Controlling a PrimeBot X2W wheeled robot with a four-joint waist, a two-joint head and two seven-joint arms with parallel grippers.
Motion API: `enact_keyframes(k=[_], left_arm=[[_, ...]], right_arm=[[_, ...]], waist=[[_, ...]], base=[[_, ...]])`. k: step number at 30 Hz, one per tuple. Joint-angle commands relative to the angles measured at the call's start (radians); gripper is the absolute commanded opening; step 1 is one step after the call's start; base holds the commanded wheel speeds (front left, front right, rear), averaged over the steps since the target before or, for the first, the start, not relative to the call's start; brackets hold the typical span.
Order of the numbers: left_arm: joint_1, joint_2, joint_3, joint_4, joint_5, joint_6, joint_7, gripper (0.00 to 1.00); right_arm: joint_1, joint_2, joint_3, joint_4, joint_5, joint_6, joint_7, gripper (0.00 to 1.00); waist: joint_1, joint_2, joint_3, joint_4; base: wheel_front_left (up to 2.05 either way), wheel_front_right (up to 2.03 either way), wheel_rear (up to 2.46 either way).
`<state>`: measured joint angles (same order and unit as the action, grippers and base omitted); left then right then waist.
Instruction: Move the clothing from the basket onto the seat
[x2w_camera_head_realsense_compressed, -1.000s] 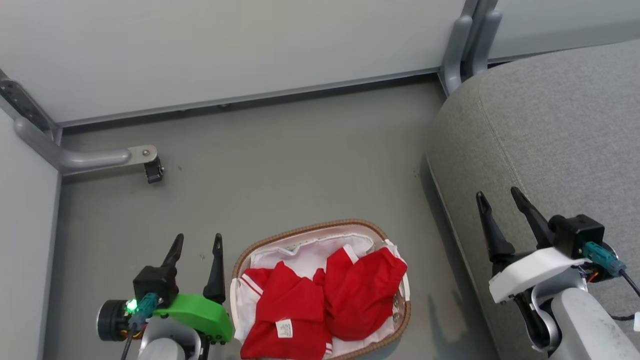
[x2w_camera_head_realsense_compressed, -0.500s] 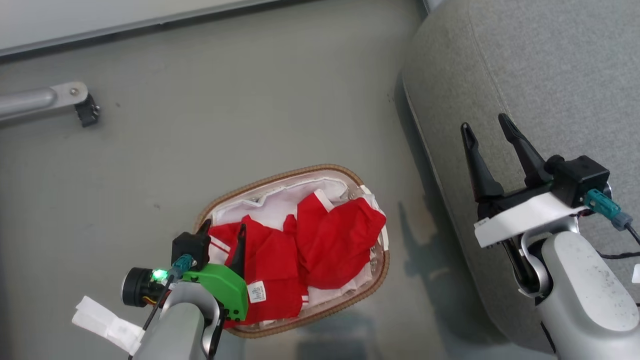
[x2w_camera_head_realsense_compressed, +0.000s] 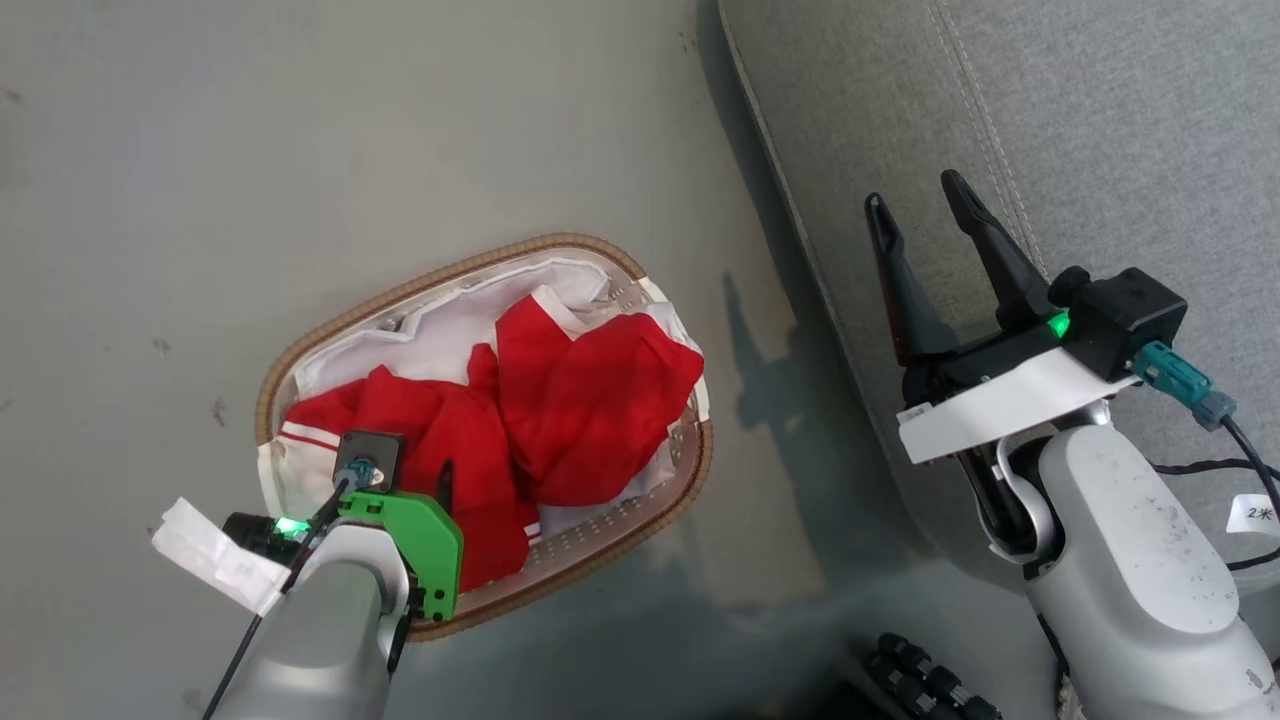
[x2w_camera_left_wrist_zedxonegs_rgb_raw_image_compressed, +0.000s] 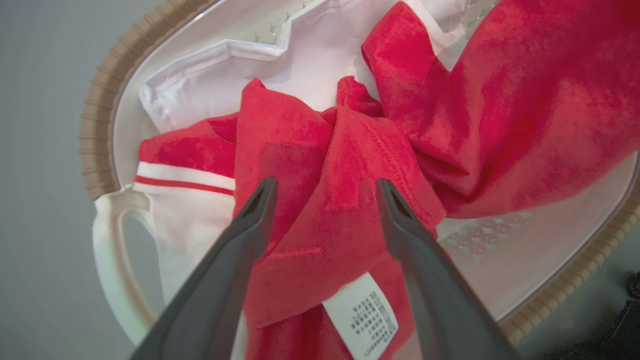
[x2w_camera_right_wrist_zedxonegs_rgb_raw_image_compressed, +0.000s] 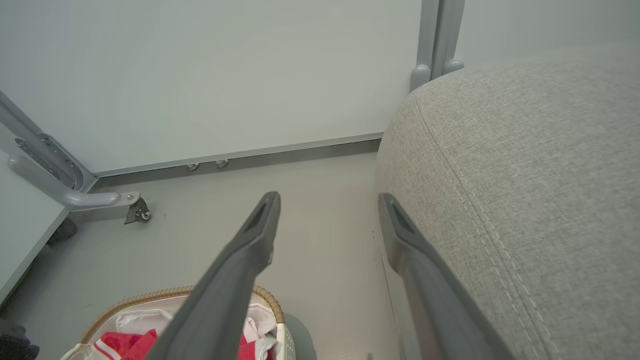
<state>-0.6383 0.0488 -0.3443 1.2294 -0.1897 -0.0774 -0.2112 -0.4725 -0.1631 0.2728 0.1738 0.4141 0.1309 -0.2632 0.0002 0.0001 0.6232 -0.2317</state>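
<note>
The basket (x2w_camera_head_realsense_compressed: 420, 285) sits on the floor, white with a brown woven rim and a white liner (x2w_camera_head_realsense_compressed: 440, 325). Two crumpled red garments, the clothing (x2w_camera_head_realsense_compressed: 590, 400), lie inside; white striped trim shows at the left. My left gripper (x2w_camera_head_realsense_compressed: 405, 470) points down into the basket. In the left wrist view it (x2w_camera_left_wrist_zedxonegs_rgb_raw_image_compressed: 326, 183) is open, its fingers straddling a raised fold of red clothing (x2w_camera_left_wrist_zedxonegs_rgb_raw_image_compressed: 325, 220) with a white label (x2w_camera_left_wrist_zedxonegs_rgb_raw_image_compressed: 362, 315). My right gripper (x2w_camera_head_realsense_compressed: 915, 192) hangs open and holds nothing, over the edge of the grey seat (x2w_camera_head_realsense_compressed: 1100, 130). The right wrist view shows the seat (x2w_camera_right_wrist_zedxonegs_rgb_raw_image_compressed: 525, 175) right of its fingers.
Grey floor surrounds the basket. A pale wall panel and a metal leg with a caster (x2w_camera_right_wrist_zedxonegs_rgb_raw_image_compressed: 137, 210) stand at the back. A dark ribbed part (x2w_camera_head_realsense_compressed: 920, 680) shows at the head view's bottom edge. The basket's white handle (x2w_camera_left_wrist_zedxonegs_rgb_raw_image_compressed: 107, 260) is at its left end.
The head camera has tilted down and turned. My left gripper has moved from beside the basket to over it and lowered onto the red clothing. The right gripper stays open.
</note>
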Motion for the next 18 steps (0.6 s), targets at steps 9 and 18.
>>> enact_keyframes(k=[9, 18], left_arm=[[-0.094, 0.055, -0.04, 0.052, 0.037, 0.056, 0.154, 1.0], [-0.115, 0.061, -0.064, 0.061, 0.033, 0.049, 0.307, 1.0]], right_arm=[[-0.04, 0.024, 0.038, -0.002, 0.018, 0.0, -0.002, 1.0], [-0.047, 0.037, 0.06, 0.011, 0.024, 0.0, -0.002, 1.0]], waist=[[-0.0002, -0.0001, 0.148, -0.102], [-0.0002, -0.0001, 0.163, -0.112]], base=[[0.0, 0.0, 0.0], [0.0, 0.0, 0.0]])
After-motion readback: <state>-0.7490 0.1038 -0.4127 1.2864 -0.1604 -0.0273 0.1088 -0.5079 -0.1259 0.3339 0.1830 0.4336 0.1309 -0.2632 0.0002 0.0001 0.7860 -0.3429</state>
